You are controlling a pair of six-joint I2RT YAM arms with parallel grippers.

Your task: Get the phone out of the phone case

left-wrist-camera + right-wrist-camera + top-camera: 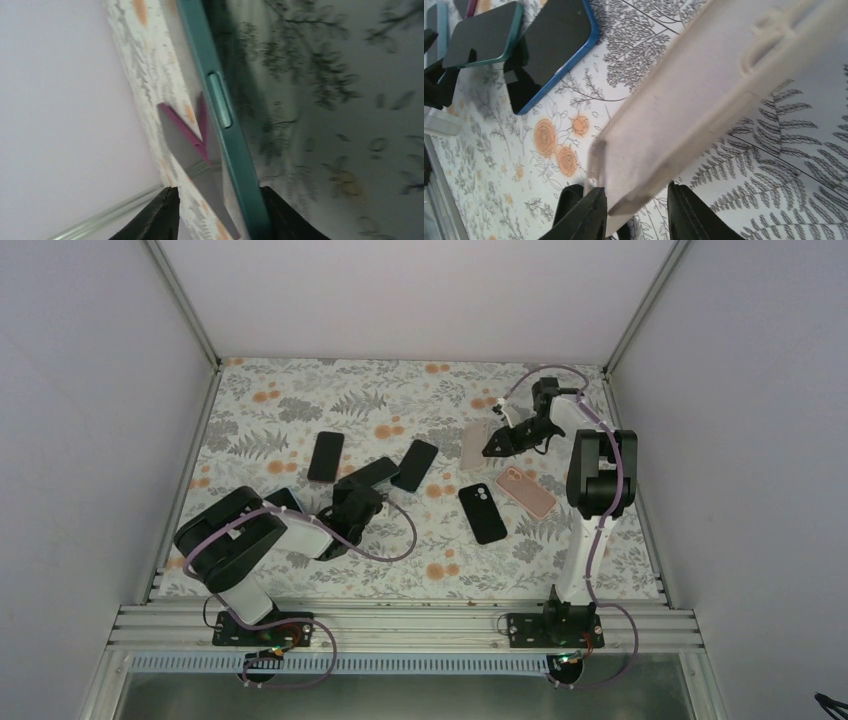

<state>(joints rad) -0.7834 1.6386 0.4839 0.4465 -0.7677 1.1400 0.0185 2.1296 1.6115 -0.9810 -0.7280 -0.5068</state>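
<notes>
Your right tool [636, 200] is open around the edge of the beige case [704, 90]. Your left tool [217, 202] straddles the teal phone [220, 100]; whether it grips cannot be told.

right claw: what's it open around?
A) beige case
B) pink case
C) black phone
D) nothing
A: the right wrist view shows the beige case with its corner between the open fingers of the right claw, while the pink case lies apart from it in the top view.
</notes>
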